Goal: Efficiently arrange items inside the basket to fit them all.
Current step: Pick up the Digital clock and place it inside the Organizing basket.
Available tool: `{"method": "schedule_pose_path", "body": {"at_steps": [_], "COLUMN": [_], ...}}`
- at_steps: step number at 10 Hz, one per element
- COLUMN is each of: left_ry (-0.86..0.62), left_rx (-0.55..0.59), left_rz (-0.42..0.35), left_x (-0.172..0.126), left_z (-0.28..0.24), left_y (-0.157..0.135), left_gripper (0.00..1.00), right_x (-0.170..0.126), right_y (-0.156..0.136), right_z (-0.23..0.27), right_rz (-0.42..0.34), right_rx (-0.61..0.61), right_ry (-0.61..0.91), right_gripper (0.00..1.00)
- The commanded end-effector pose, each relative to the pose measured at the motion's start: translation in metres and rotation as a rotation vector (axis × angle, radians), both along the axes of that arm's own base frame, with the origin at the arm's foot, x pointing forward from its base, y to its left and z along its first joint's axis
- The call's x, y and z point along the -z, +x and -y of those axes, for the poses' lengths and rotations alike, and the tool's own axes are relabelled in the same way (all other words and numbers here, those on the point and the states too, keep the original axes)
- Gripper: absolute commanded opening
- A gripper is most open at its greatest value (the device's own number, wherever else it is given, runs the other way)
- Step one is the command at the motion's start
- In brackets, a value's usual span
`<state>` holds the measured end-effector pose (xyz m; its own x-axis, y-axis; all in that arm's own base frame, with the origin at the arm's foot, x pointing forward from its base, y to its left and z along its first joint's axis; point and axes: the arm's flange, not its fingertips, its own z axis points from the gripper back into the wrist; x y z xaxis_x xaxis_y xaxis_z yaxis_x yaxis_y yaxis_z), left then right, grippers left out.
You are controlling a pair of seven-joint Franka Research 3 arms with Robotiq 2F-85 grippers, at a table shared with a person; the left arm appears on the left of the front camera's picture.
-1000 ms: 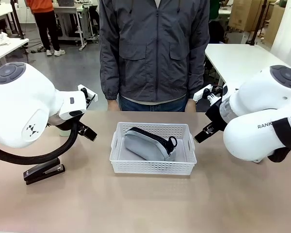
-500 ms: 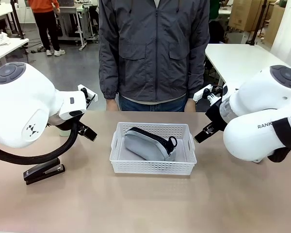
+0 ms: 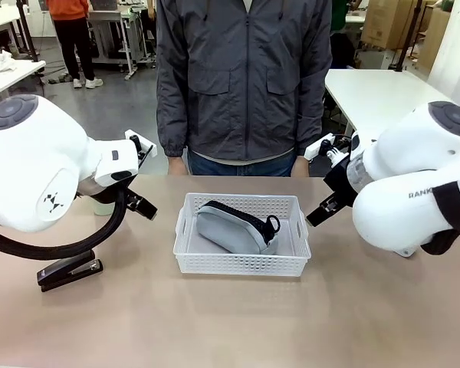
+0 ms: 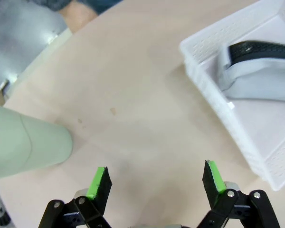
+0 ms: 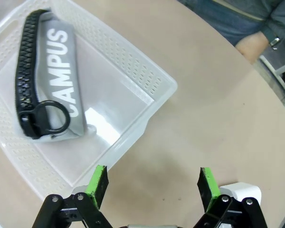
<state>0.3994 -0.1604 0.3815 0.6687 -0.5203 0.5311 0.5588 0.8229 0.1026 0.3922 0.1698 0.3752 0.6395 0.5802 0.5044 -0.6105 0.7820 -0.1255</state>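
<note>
1. While the person (image 3: 241, 77) in a grey jacket stands at the far edge of the worktop (image 3: 230, 330), the front view shows the white basket (image 3: 241, 264) at the worktop's middle. The grey zip pouch (image 3: 228, 230) lies aslant inside it, black zip edge uppermost and ring pull toward the basket's right end. The black stapler (image 3: 69, 274) lies on the worktop well to the left of the basket, below the left arm (image 3: 38, 176). Compared with a second ago, the left arm has lifted a touch and its wrist has edged toward the basket. The right arm (image 3: 414, 195) has barely drifted, and the basket, pouch and stapler lie as they did.
2. Seen from the left wrist, the left pincer (image 4: 156, 173) hovers over bare worktop with its jaws spread wide and nothing between them. The pale green cup (image 4: 28, 142) stands off to one side of the fingers. A corner of the basket, with one end of the pouch in it, lies to the other side. The pincer touches neither.
3. Seen from the right wrist, the right pincer (image 5: 152, 176) is likewise wide open and empty, above the worktop just beside a basket corner. The pouch rests on the basket floor, showing white lettering that reads "CAMPUS" and the ring pull at the zip's end. The person's hand (image 5: 251, 45) rests at the worktop's far edge.
</note>
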Motion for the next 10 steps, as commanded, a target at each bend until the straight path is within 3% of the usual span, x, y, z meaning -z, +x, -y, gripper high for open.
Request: {"method": "schedule_pose_path", "body": {"at_steps": [1,3,4,5,7,10], "left_ry": [-0.17,-0.33,-0.452,-0.593,-0.88,-1.133], "left_rx": [0.071,0.108,0.096,0.271,0.207,0.026], "left_rz": [0.005,-0.069,-0.194,-0.385,-0.364,-0.3], "left_x": [-0.027,-0.063,-0.087,-0.11,-0.129,-0.102], "left_z": [-0.02,-0.042,-0.064,-0.093,-0.171,-0.264], "left_y": [-0.02,-0.036,-0.043,-0.055,-0.071,-0.101], "left_gripper": [1.0,1.0,1.0,1.0,1.0,1.0], "right_x": [-0.037,-0.074,-0.098,-0.116,-0.136,-0.123], "right_y": [-0.003,-0.014,-0.019,-0.026,-0.04,-0.062], "right_z": [0.042,0.079,0.101,0.12,0.182,0.293], "right_rz": [-0.039,-0.128,-0.251,-0.312,-0.385,-0.374], "right_rx": [-0.064,-0.169,-0.119,-0.023,0.021,0.199], "right_ry": [0.11,0.243,0.343,0.461,0.726,1.056], "right_gripper": [1.0,1.0,1.0,1.0,1.0,1.0]}}
